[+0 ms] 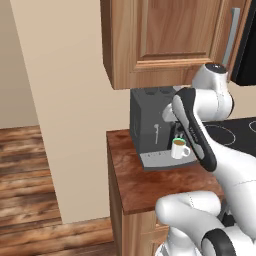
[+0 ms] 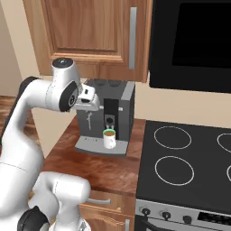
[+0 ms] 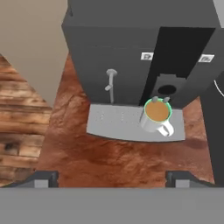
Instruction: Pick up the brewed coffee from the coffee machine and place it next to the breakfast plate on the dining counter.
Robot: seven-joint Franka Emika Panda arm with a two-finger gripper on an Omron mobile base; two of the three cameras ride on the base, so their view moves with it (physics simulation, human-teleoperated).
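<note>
The brewed coffee, a small white mug (image 3: 156, 115) with a green inner rim, stands upright on the grey drip tray (image 3: 113, 124) of the coffee machine (image 3: 109, 52), under the spout. The mug (image 1: 179, 148) has its handle turned toward the stove side. My gripper (image 3: 113, 179) hovers above and in front of the machine, open wide, with nothing between its fingers and well clear of the mug. In the right base view the hand (image 2: 90, 103) hangs just left of the machine's front (image 2: 122, 108), above the mug (image 2: 109, 138). The breakfast plate and the dining counter are out of view.
The machine sits on a small brown wooden cabinet top (image 1: 145, 185). A black stove (image 2: 180, 167) adjoins it on the right. A wooden wall cabinet (image 1: 160, 35) hangs close above the machine. A beige wall (image 1: 65, 100) and wood floor (image 1: 25, 160) lie left.
</note>
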